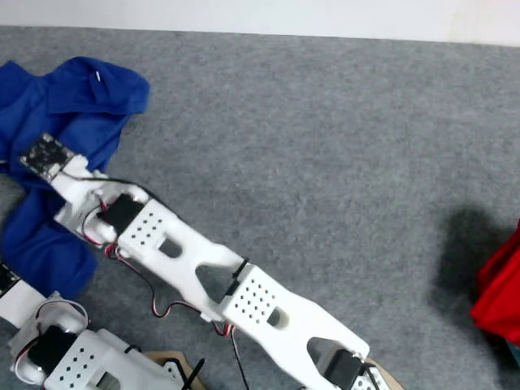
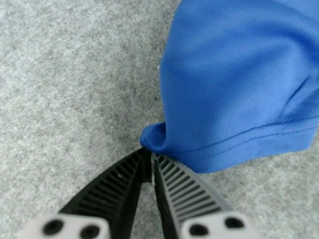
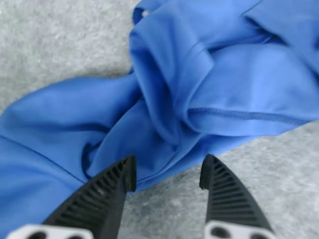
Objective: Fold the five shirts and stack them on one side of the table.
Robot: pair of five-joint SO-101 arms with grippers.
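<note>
Blue knit fabric, the blue shirt (image 1: pixel 73 106), lies crumpled at the far left of the grey felt table (image 1: pixel 325 146), not yet spread or folded. At the near-left corner sits the left arm (image 1: pixel 73 357). In its wrist view the left gripper (image 2: pixel 150 162) has its jaws closed together, with a small fold of the shirt's hemmed edge caught right at the tips. The right arm (image 1: pixel 203 268) stretches diagonally across from the near centre to the shirt, and the right gripper (image 3: pixel 167 174) hangs over the bunched cloth with its jaws spread wide and nothing between them. Further right the felt is bare. At the far right edge is a red cloth (image 1: pixel 500 284), probably another of the shirts.

The left hold looks shallow, so a pull to flatten the shirt may slip the fold out. The right gripper could also close on several tangled layers at once and drag the heap instead of opening it.

No brand or writing can be read. A small white fleck near the shirt's collar is too small to make out.
</note>
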